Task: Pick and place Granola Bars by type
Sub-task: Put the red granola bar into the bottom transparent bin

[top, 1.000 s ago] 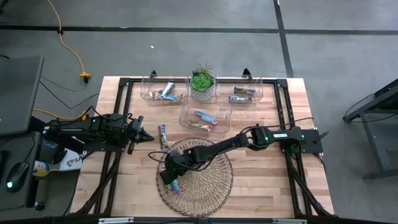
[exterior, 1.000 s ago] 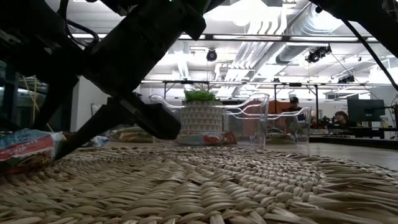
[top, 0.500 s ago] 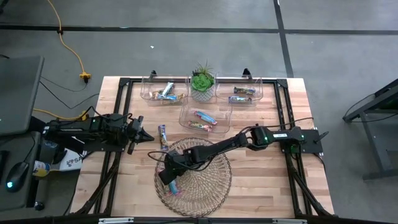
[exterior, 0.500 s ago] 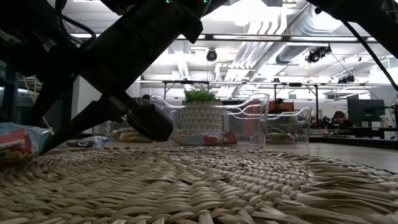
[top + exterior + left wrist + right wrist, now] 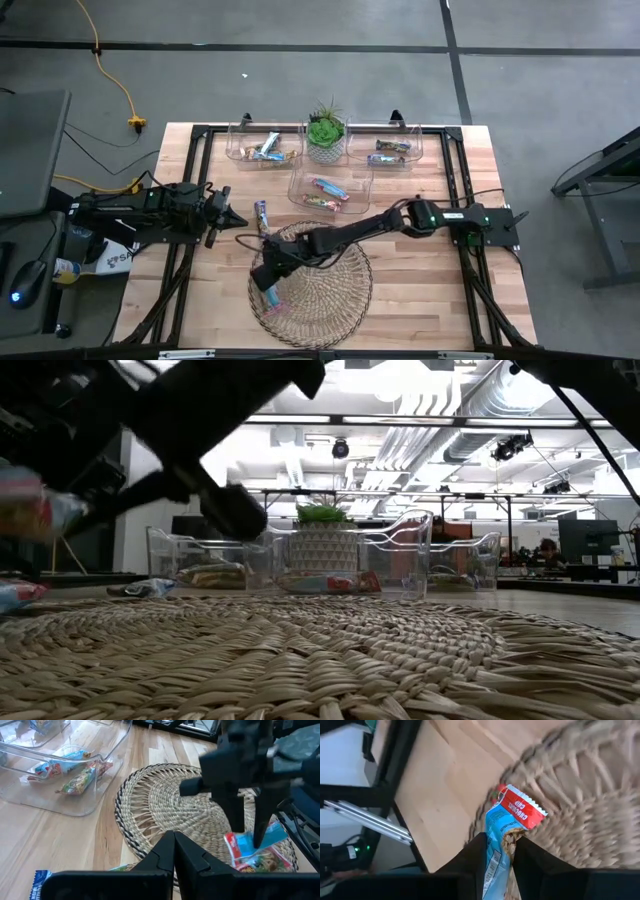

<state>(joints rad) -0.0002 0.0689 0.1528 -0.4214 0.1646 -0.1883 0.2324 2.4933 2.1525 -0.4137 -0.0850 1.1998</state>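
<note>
A blue chocolate chip granola bar [image 5: 506,840] hangs clamped in the right gripper [image 5: 497,851] above the wicker tray [image 5: 330,300]; left gripper [image 5: 174,851] is closed.

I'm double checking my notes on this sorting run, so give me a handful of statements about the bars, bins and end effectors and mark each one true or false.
1. The right end effector is shut on a blue and red granola bar. True.
2. The left end effector is wide open over the wicker tray. False: it is shut and sits off the tray, near the table's left side.
3. A potted plant stands between the two far clear bins. True.
4. All three clear bins are empty. False: each holds bars.
5. One bar lies on the bare wood beside the tray. True.
</note>
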